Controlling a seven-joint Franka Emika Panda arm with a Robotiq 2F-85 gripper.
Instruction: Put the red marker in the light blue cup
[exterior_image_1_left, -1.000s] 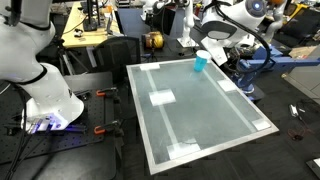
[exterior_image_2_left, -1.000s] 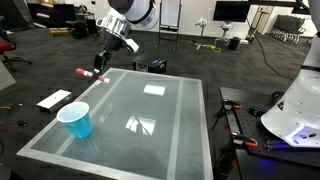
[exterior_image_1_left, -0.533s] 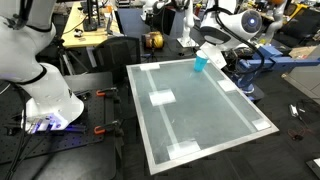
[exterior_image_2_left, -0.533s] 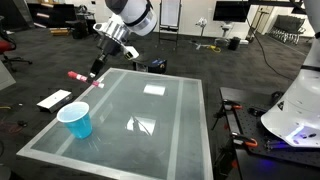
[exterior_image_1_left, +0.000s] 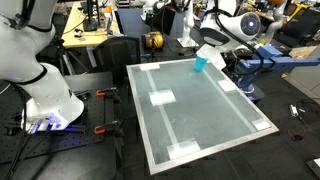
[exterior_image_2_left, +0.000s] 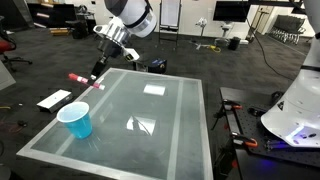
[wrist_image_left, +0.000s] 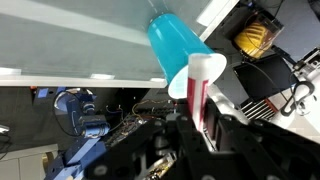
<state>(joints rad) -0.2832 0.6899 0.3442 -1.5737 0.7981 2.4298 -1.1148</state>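
From where I stand, the gripper (exterior_image_2_left: 94, 75) is clamped on the red marker (exterior_image_2_left: 80, 78), holding it roughly level above the counter (exterior_image_2_left: 170, 125) edge. It is some way from the light blue cup (exterior_image_2_left: 75, 120), which stands upright near a corner. In the wrist view the marker's whitish end overlaps the cup. A white patch (exterior_image_2_left: 153, 89) sits on the glass, and a yellow reel (exterior_image_1_left: 152, 41) stands beyond the counter.

Laboratory room: frosted glass counter (exterior_image_1_left: 205, 115) standing on dark carpeted floor (exterior_image_2_left: 45, 55); cluttered wooden desk (exterior_image_1_left: 92, 38), whiteboard (exterior_image_2_left: 170, 13) and monitor (exterior_image_2_left: 232, 10) behind.
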